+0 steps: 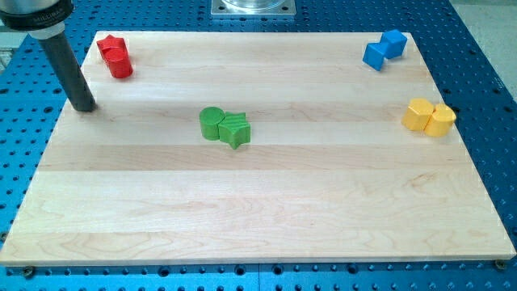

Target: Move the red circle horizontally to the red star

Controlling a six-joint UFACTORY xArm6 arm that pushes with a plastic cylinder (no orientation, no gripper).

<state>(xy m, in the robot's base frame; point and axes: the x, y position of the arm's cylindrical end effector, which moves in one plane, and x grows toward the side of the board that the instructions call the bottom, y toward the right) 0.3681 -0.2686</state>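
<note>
Upper left of the frame: red star (pixel 111 45) and red circle (pixel 121 65), touching, the circle just below and slightly right of the star, both close to the corner of the wooden board (pixel 266 210).
My tip (pixel 83 106): at the board's left edge, lower left of the red pair, near but apart from the red circle; a bare rod end, so no jaws to open or close, nothing held.
Rod: dark, leaning up toward the frame's top left corner.
Centre, a little left: green circle (pixel 212 123) and green star (pixel 235 129), touching side by side.
Upper right: two blue blocks (pixel 384 48), pressed together; shapes hard to tell.
Right edge: two yellow blocks (pixel 430 117), touching; shapes unclear.
Surround: blue perforated table (pixel 485 48).
</note>
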